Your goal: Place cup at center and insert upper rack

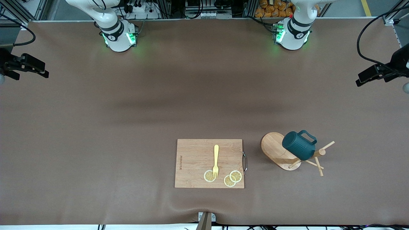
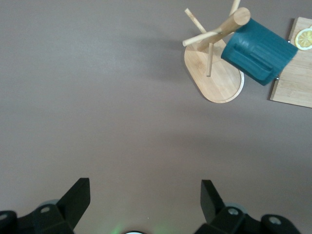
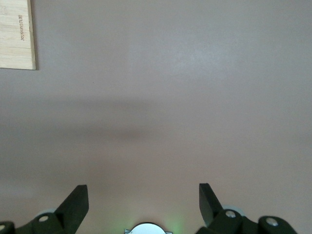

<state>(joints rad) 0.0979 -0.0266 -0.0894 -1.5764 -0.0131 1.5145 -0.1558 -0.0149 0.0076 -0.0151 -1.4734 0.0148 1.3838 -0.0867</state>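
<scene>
Left gripper: jaws wide, empty, over bare table; cup hangs on the upper rack, well apart from it. Right gripper: wide, empty, over open table; cutting board corner well clear of its fingers.

One teal cup, hanging on one wooden mug tree. One cutting board, and on it one yellow fork plus what look like three lemon slices. Two grippers: left gripper, right gripper.
</scene>
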